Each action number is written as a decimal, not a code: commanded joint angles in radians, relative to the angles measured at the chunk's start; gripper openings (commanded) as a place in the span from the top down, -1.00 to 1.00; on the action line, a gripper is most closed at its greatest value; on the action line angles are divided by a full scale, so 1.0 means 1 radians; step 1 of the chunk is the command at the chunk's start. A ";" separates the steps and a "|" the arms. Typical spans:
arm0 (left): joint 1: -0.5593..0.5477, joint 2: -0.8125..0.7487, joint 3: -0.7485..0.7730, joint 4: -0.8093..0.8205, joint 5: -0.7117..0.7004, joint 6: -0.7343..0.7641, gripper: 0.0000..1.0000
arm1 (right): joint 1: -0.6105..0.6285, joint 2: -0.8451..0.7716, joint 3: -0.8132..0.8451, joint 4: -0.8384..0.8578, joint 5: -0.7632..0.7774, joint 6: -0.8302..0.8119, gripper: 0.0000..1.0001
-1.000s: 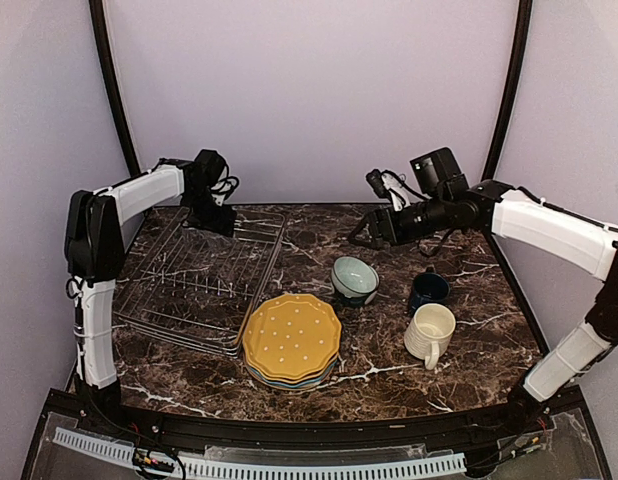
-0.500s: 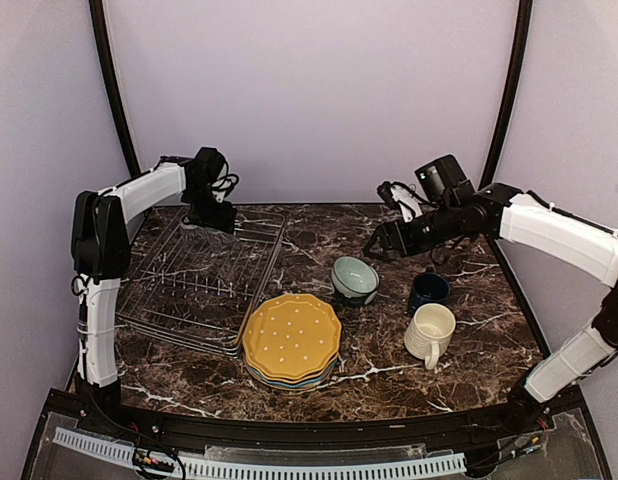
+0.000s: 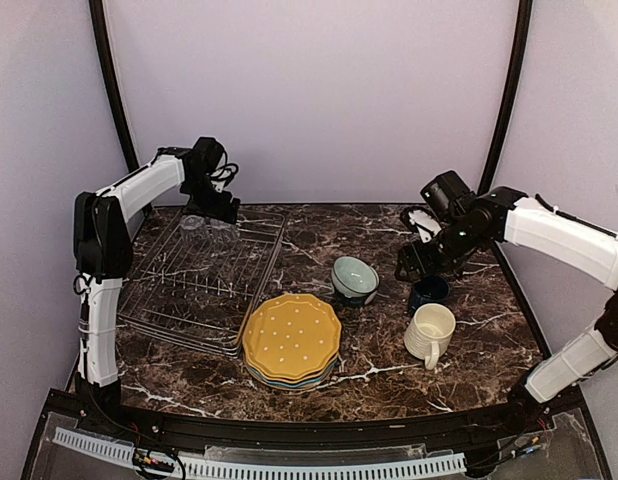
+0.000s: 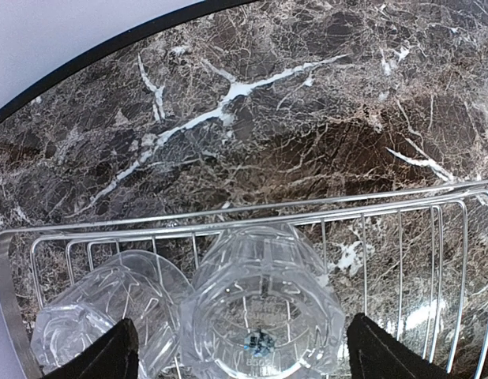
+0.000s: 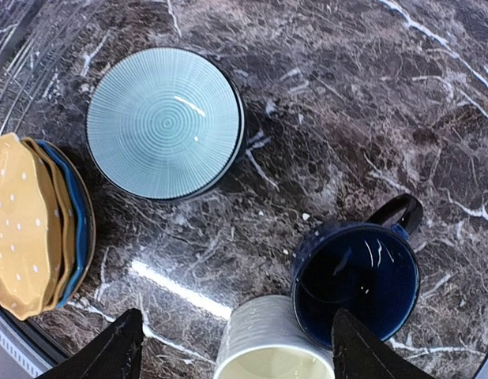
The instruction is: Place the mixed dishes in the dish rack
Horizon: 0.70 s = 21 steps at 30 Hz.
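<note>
Two glass tumblers are set in the far corner of the dish rack, beneath the wide-spread left claw. The plates, bowl, navy mug and cream mug are left on the table, with the right claw held wide above the mugs.

The left arm stretches far forward with its elbow high, and the left gripper points down at a slant, jaws spread wide. The right arm bends inward from the right side; the right gripper tilts downward, jaws likewise wide apart.
</note>
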 commanded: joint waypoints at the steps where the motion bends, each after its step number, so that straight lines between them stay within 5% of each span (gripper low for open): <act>1: 0.007 -0.027 0.035 -0.060 -0.012 0.027 -0.83 | -0.009 -0.016 -0.038 -0.095 0.039 0.032 -0.57; 10: 0.007 -0.175 0.000 -0.009 0.061 0.004 -0.89 | -0.016 -0.076 -0.115 -0.268 0.114 0.121 -0.42; 21: 0.007 -0.463 -0.332 0.198 0.148 -0.078 -0.98 | -0.097 -0.087 -0.210 -0.252 0.086 0.106 -0.17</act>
